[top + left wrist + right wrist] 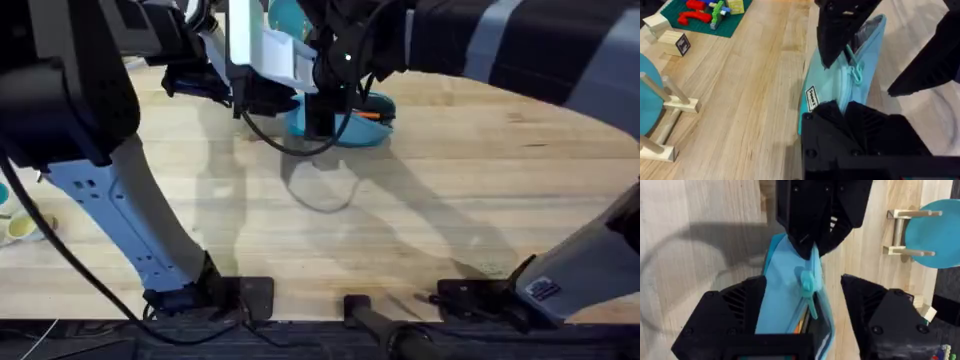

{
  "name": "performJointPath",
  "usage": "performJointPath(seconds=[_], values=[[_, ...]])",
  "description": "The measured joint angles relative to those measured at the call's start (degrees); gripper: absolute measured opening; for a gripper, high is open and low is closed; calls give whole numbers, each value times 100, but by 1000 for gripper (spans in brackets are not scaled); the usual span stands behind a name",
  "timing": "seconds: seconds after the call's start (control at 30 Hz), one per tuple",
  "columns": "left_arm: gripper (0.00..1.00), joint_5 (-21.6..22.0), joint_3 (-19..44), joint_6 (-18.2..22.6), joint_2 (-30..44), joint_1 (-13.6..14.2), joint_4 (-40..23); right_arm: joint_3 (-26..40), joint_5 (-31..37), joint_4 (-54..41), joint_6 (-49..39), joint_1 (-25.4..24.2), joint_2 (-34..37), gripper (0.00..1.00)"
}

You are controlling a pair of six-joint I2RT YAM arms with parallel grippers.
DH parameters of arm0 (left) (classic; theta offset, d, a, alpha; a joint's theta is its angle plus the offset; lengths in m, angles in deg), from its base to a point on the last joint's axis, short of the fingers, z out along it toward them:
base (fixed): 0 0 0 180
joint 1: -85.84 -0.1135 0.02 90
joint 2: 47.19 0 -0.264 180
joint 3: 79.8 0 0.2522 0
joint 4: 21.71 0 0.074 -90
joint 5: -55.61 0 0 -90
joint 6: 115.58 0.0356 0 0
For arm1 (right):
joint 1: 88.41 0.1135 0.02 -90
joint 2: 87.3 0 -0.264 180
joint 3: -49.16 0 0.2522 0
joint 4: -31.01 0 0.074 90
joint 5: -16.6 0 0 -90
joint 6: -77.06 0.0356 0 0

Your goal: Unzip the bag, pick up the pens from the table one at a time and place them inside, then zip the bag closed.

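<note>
The light blue bag [366, 131] lies on the table [450, 200] at the far middle. My left gripper [857, 114] is shut on one end of the bag [827, 87]; the same hold shows in the right wrist view, on the bag [785, 275]. My right gripper [805, 312] is open, with one finger on each side of the bag. The teal pull tab [808, 283] sits between its fingers, about midway along the zipper. The bag's mouth gapes on the right gripper's side. An orange pen [371, 116] shows inside it.
A round teal disc [935, 225] on a wooden stand [670, 102] stands close behind the bag. Farther back lie a green mat [715, 31] with toy bricks and some small wooden blocks [676, 43]. Bare tabletop stretches in front of the bag.
</note>
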Motion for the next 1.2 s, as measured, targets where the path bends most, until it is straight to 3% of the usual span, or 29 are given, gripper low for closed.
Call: performJointPath(seconds=[1.03, 1.2], values=[[42, 0, 0, 0, 0, 0, 1, 7, 109, -1, 228, -128, 198, 897], [42, 0, 0, 0, 0, 0, 1, 7, 127, 11, 246, -128, 234, 808]])
